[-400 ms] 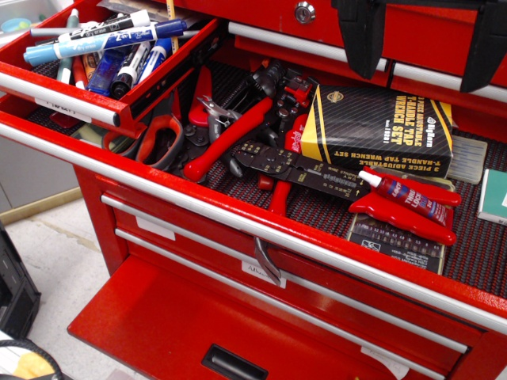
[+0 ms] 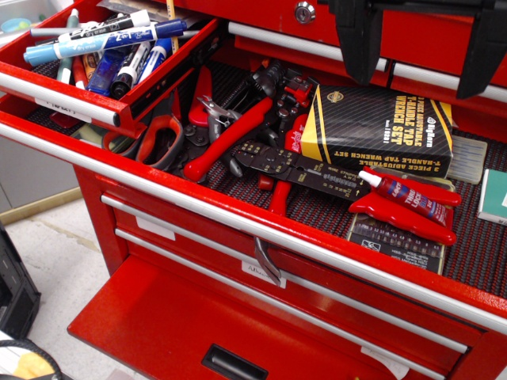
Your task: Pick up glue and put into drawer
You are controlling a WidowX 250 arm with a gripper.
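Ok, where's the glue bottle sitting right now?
The glue lies in the open drawer, right of centre, on red pliers handles, just below the black tap wrench set box. The gripper hangs open above.

Drawer [image 2: 238, 207] front: glossy red painted metal, brushed silver pull rail. Drawer liner [image 2: 483, 253]: matt black ribbed rubber-like mat. Glue [image 2: 402, 194]: shiny red plastic bottle, red plastic nozzle, printed paper-like label. Pliers [image 2: 238, 134]: smooth red dipped-plastic handles, dull dark metal jaws. Wrench-set box [image 2: 379, 131]: glossy black printed card. Markers [image 2: 103, 41]: smooth plastic barrels. Hand [image 2: 424, 39]: matt black fingers, material unclear. Scissors [image 2: 154, 138]: red plastic loops.
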